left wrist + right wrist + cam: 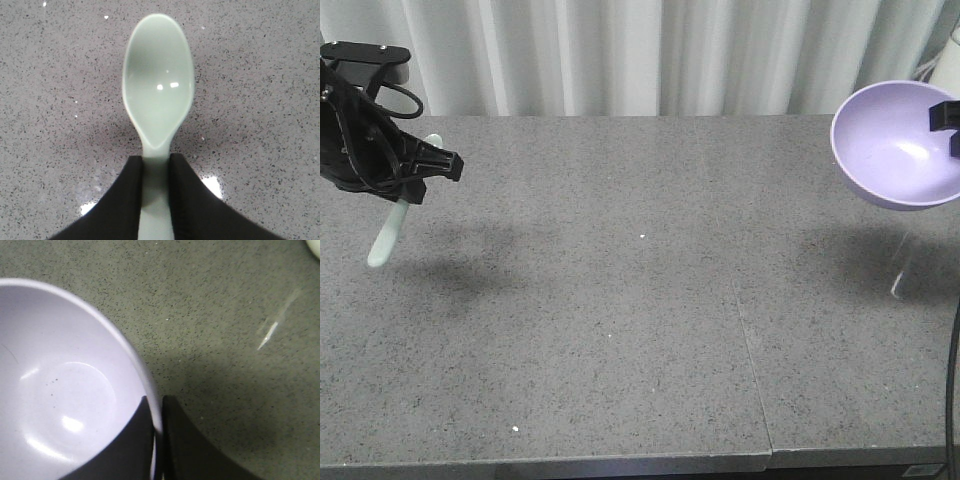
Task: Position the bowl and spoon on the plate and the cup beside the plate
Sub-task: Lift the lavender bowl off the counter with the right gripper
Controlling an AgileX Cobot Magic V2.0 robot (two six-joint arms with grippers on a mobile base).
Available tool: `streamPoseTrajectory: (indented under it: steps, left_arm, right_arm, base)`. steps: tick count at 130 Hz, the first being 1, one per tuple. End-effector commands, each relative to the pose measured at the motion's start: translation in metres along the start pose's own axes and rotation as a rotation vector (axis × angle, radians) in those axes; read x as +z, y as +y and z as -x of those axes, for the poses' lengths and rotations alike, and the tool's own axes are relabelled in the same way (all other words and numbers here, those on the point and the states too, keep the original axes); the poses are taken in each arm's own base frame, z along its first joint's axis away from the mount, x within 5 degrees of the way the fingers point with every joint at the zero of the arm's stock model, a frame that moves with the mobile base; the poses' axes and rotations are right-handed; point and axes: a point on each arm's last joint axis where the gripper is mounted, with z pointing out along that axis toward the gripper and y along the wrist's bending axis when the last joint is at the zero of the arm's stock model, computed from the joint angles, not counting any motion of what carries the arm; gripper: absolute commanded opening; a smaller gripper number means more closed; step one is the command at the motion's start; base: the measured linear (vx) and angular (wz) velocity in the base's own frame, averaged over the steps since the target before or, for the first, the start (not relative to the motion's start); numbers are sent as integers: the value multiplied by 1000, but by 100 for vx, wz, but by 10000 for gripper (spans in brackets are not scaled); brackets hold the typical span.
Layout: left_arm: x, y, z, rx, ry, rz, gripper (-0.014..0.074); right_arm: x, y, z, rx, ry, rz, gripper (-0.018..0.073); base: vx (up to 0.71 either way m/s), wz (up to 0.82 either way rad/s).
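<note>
Progress: nothing placed yet. Bowl and spoon are each gripped and look to be off the table (640, 300), judging by the shadows under them.
Left to do: bowl onto plate, spoon onto plate, cup beside plate. That is all three placements.
Plate / cup: neither is in any view, so I can't say where the target is.
Left gripper (156, 169): fingers clamped either side of the spoon's handle, right at the neck.
Spoon (159, 90): at 9 o'clock in the front view, hanging tilted with its scoop end lower, toward 7 o'clock. Pale mint, glossy, scoop empty, short flat handle.
Right gripper (157, 440): fingers pinch the bowl's rim, one inside the wall and one outside.
Bowl (895, 145): at 2 o'clock in the front view, partly cut off by the frame edge. It is tipped so the opening faces the camera.
Bowl look: lavender, smooth, thin-walled and empty. The wrist view shows a few dark specks on the inner floor.
Handling call: a pinch on one wall of a light plastic bowl will probably let it swing, so level it before setting it down.
Unclear: a bright thin streak on the table below the bowl, at 4 o'clock; can't tell what it is.
</note>
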Motion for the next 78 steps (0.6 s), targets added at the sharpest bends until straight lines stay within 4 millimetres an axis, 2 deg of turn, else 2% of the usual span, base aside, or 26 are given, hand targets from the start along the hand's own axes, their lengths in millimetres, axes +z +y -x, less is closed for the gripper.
streamPoseTrajectory:
  steps: [1, 25, 35, 78]
  left_arm:
    - [-27, 0, 6, -6, -112, -8, -8]
    - [-27, 0, 6, -6, -112, -8, -8]
    - [-27, 0, 6, -6, -112, -8, -8]
    - [-27, 0, 6, -6, -112, -8, -8]
  right_arm:
    - [-22, 14, 12, -72, -113, -53, -2]
    - [-19, 50, 13, -165, -106, -118, -1]
    - [-19, 59, 13, -162, -118, -115, -1]
    - [-19, 64, 13, -122, -124, -90, -1]
  base:
    - [0, 0]
    - [0, 0]
    - [0, 0]
    - [0, 0]
